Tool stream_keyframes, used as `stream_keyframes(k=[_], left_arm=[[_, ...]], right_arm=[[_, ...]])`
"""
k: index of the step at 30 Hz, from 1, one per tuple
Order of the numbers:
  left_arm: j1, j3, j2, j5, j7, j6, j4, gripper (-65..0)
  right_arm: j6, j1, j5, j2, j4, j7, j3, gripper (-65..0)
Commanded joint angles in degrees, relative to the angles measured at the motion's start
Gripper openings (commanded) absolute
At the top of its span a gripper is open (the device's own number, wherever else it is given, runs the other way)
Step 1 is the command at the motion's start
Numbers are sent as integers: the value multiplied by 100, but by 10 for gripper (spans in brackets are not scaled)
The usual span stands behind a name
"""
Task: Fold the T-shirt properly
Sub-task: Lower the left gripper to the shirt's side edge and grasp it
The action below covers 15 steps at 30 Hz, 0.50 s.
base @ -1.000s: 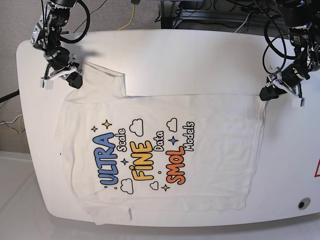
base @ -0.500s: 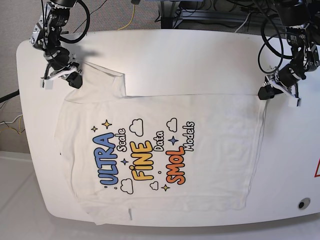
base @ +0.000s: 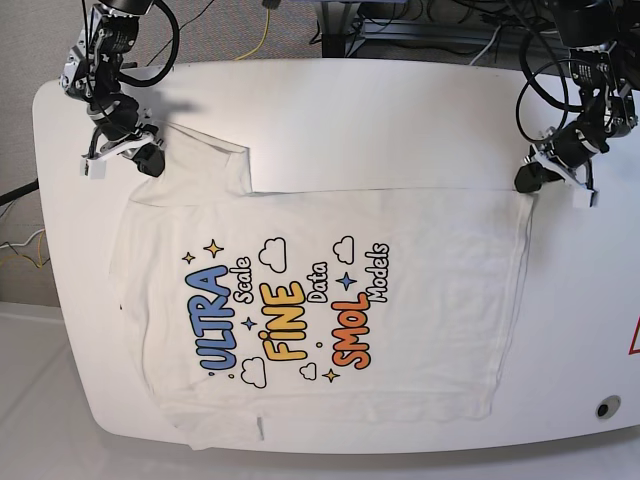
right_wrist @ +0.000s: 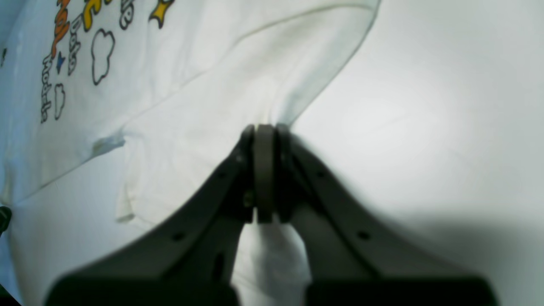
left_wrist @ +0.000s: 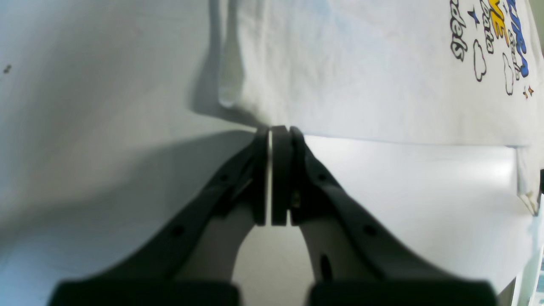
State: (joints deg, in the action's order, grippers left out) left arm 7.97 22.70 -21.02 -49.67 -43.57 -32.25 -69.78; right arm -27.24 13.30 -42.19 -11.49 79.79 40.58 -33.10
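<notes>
On white table (base: pixel 400 120), both end effectors pinch T-shirt (base: pixel 420 300) corners; cables behind.

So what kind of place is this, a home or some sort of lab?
Probably a robotics lab or test bench, not a home: a T-shirt spread on a bare white table, two arms at its corners, and loose cables and equipment behind.

right tool (right_wrist: pixel 264 170): jaws pressed together, pinching sleeve edge | T-shirt (right_wrist: pixel 178 97): print upper left | table (right_wrist: pixel 425 106): white
</notes>
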Motion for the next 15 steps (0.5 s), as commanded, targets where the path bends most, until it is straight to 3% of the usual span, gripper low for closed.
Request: stream_keyframes(k=[1,3,8,10,12,15], left_arm=[[-40,21,-81,-93,-85,-22,-43,-650],[-55,25,-79,-126,-199,1,-37,-618],[-98,-22,-57,-160,-384,42,-34,-358],[-115,-63,-39,-151,-382,58,-26,-323],[-135,-78,-24,-147,-342,68,-23,-357],[-131,-128,-46,-175,-201,41,83,-548]], right_arm=[[20,25,106,-83,73,110,-29,-650],[4,14,66,-78,81,95,-44,-650],[-1,-6,47,-77,60,78,-42,-650],[-9,-10,42,-74,51,72,-43,-650],[-7,-4,38,-72,52,58,-42,-650],[-11,-20,55,-68,42,98,-21,-650]])
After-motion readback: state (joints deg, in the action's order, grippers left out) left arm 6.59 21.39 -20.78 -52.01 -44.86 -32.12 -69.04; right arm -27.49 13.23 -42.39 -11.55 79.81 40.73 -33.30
